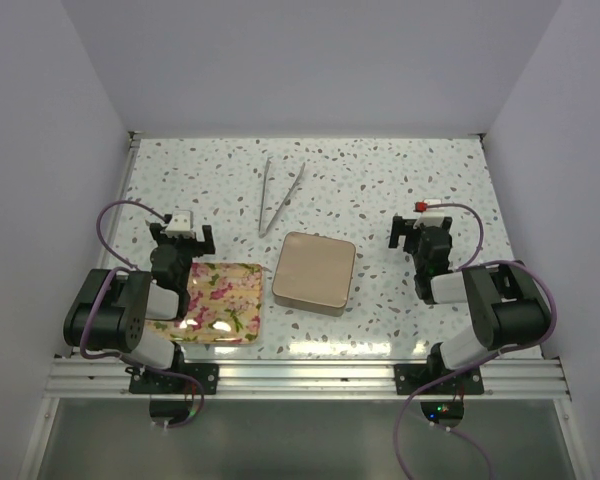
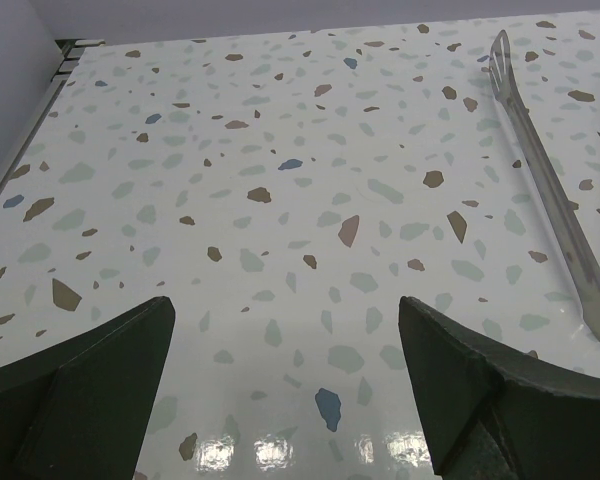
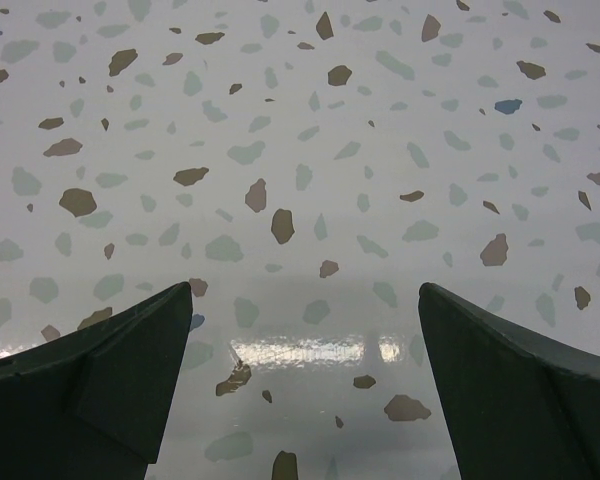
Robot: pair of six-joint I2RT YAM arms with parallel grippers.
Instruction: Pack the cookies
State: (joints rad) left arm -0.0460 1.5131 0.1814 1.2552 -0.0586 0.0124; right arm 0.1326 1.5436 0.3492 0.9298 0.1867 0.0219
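No cookies show in any view. A closed tan square box [image 1: 314, 272] sits at the table's middle front. A floral square plate [image 1: 223, 300] lies left of it, partly under my left arm. Metal tongs [image 1: 279, 194] lie behind the box; one arm of them also shows in the left wrist view [image 2: 545, 175]. My left gripper [image 1: 183, 232] is open and empty above the plate's far edge, and the left wrist view [image 2: 285, 345] shows bare table between its jaws. My right gripper [image 1: 422, 232] is open and empty right of the box, over bare table in the right wrist view [image 3: 305, 335].
The speckled terrazzo tabletop [image 1: 380, 180] is walled by white panels at the back and both sides. An aluminium rail [image 1: 300, 375] runs along the near edge, carrying both arm bases. Purple cables loop beside each arm.
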